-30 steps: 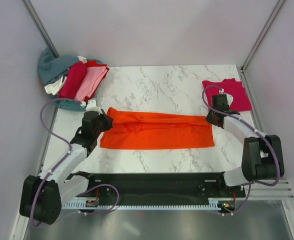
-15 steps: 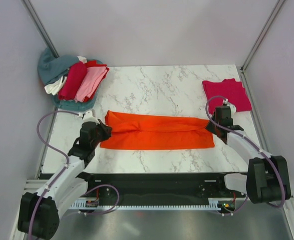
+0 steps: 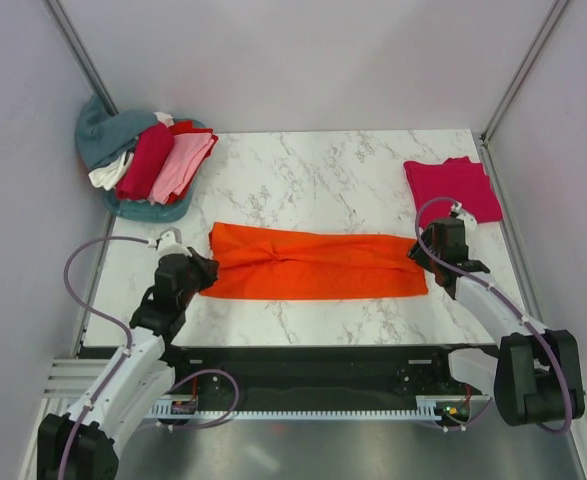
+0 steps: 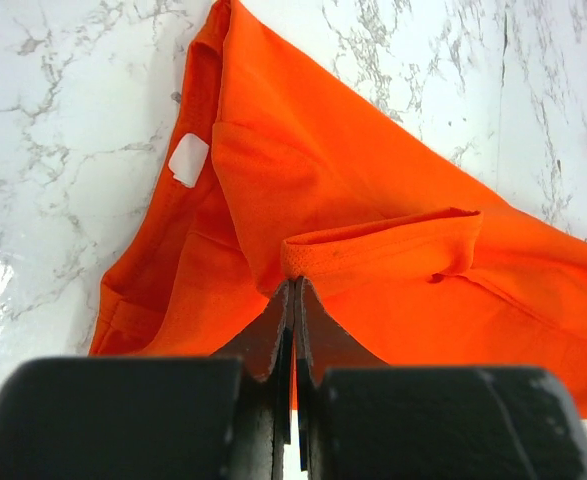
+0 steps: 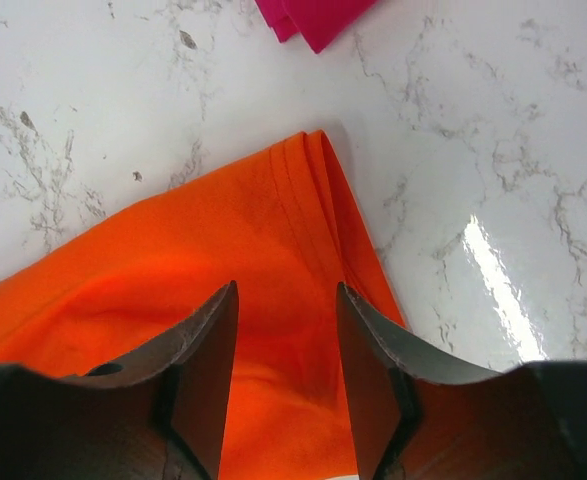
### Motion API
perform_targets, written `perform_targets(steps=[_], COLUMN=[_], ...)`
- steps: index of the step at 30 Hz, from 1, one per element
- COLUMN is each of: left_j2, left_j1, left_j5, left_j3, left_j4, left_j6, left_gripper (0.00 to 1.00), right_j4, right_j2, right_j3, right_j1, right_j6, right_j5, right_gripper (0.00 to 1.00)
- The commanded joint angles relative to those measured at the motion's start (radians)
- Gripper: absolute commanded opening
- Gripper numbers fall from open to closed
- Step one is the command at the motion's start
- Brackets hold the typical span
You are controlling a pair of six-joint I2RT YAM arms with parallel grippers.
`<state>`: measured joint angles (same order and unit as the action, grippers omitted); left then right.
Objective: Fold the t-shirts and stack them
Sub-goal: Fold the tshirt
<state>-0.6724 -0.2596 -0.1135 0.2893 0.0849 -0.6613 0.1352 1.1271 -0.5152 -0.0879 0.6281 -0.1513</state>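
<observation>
Top external view, far-left corner: heap of soft cloth t-shirts [image 3: 148,160] in teal, white, dark red and light pink on the white marble table [image 3: 313,170]. Left gripper [image 3: 191,268] sits at the left end of the bright orange cloth t-shirt [image 3: 313,266], a long folded band across the table's middle. Left wrist view: jaws together, pinching a raised orange fold. Right gripper [image 3: 425,250] is over the band's right end, jaws apart above the cloth. Far right: crimson-pink cloth t-shirt [image 3: 453,188], folded flat, apart from the orange one.

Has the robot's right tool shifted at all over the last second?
Yes. From above, the right tool has drawn back toward the near edge of the table, still overlapping the near edge of the crimson shirt; its jaws have opened.
</observation>
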Motion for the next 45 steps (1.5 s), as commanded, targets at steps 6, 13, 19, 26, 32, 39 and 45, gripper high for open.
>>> perform_targets(steps=[6,13,19,26,32,39,45], left_j2=[0.037,-0.021,-0.023,-0.021,-0.032,-0.03,-0.032], left_j1=[0.0,0.002,0.002,0.0,0.0,0.0,0.0], left_j5=[-0.084,-0.042,-0.037,-0.022,-0.006,0.011,0.037], left_j3=[-0.019,0.007,0.031,0.063,0.076,0.073,0.073], left_j4=[0.033,0.018,0.015,0.015,0.006,-0.004,-0.016], left_j6=[-0.054,-0.028,-0.006,0.005,0.003,0.003,-0.001], left_gripper=[0.02,0.02,0.02,0.02,0.02,0.02,0.02], right_j4=[0.003,0.006,0.111,0.245,0.233,0.224,0.198], right_j2=[0.068,0.14,0.094,0.001,-0.142,-0.158,-0.165], right_j3=[-0.108,-0.138,-0.109,-0.05,0.038,0.096,0.113], right_j1=[-0.004,-0.004,-0.007,-0.019,-0.07,-0.09,-0.09], right_j6=[-0.011,-0.021,0.005,0.113,0.32,0.531,0.642], right_j5=[-0.024,0.007,0.009,0.021,0.027,0.009,-0.062], right_gripper=[0.58,0.5,0.47,0.49,0.5,0.49,0.47])
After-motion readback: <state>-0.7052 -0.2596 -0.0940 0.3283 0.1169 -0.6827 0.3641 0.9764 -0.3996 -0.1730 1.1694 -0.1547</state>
